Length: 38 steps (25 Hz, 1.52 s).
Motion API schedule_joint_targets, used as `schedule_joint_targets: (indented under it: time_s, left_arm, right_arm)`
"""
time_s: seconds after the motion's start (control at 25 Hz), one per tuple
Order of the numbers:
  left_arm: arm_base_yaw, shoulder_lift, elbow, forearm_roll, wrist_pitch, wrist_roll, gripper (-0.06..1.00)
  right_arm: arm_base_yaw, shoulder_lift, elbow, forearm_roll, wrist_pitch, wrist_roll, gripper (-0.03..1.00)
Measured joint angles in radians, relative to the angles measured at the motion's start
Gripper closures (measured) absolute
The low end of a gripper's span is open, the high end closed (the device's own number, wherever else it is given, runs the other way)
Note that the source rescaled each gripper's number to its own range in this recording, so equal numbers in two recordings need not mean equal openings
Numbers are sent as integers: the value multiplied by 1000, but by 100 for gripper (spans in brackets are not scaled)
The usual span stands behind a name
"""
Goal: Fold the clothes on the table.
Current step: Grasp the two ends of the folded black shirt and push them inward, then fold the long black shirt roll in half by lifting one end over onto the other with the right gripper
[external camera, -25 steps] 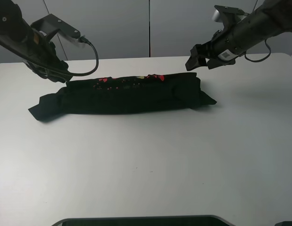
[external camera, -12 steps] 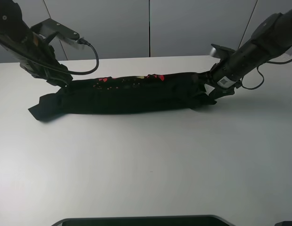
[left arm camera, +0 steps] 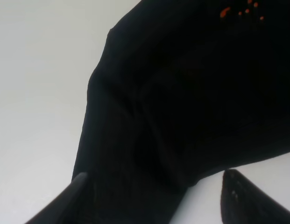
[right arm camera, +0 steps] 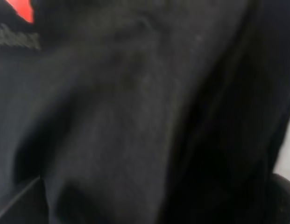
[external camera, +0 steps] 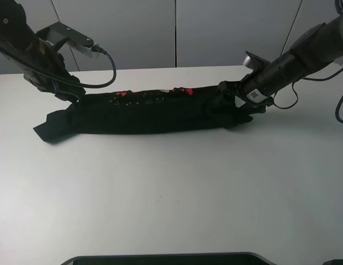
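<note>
The clothes (external camera: 149,113), a black T-shirt with red and yellow print along its far edge, lie folded into a long strip across the white table (external camera: 171,193). My left gripper (external camera: 70,94) hovers at the strip's left end, near its far edge. In the left wrist view the left gripper (left arm camera: 159,200) is open, black cloth (left arm camera: 182,93) lying between its fingertips (left arm camera: 77,198). My right gripper (external camera: 223,95) is low against the strip's right end. The right wrist view is filled with dark cloth (right arm camera: 116,116), the right gripper (right arm camera: 149,205) open with its tips at the picture's corners.
Grey wall panels (external camera: 177,33) stand behind the table's far edge. A cable (external camera: 107,69) loops off the left arm above the shirt. A dark rim (external camera: 165,259) shows at the table's near edge. Bare tabletop stretches in front of the shirt.
The right arm came down from above the table's back edge and pushed its gripper, opening wider, against the shirt's right end. The left arm has barely moved.
</note>
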Motion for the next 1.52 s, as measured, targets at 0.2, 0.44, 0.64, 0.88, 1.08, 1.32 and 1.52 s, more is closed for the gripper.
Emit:
schedule_joint_targets:
  time_s: [0.2, 0.44, 0.64, 0.88, 1.08, 1.32, 1.52]
  left_arm:
    - [0, 0, 0, 0, 0, 0, 20]
    - [0, 0, 0, 0, 0, 0, 20]
    - [0, 0, 0, 0, 0, 0, 20]
    - [0, 0, 0, 0, 0, 0, 20]
    - [0, 0, 0, 13, 18, 0, 20]
    - [0, -26, 0, 20, 30, 0, 20]
    - [0, -41, 0, 26, 40, 0, 20]
  right_arm:
    - [0, 2, 0, 29, 2, -24, 2]
    - [0, 9, 0, 32, 4, -28, 20]
    - [0, 29, 8, 17, 31, -63, 78]
    - [0, 31, 8, -11, 40, -74, 86]
    - [6, 6, 8, -214, 22, 140, 86]
    - [-12, -78, 8, -832, 8, 603, 86]
    - [-79, -188, 16, -1198, 82, 820, 86]
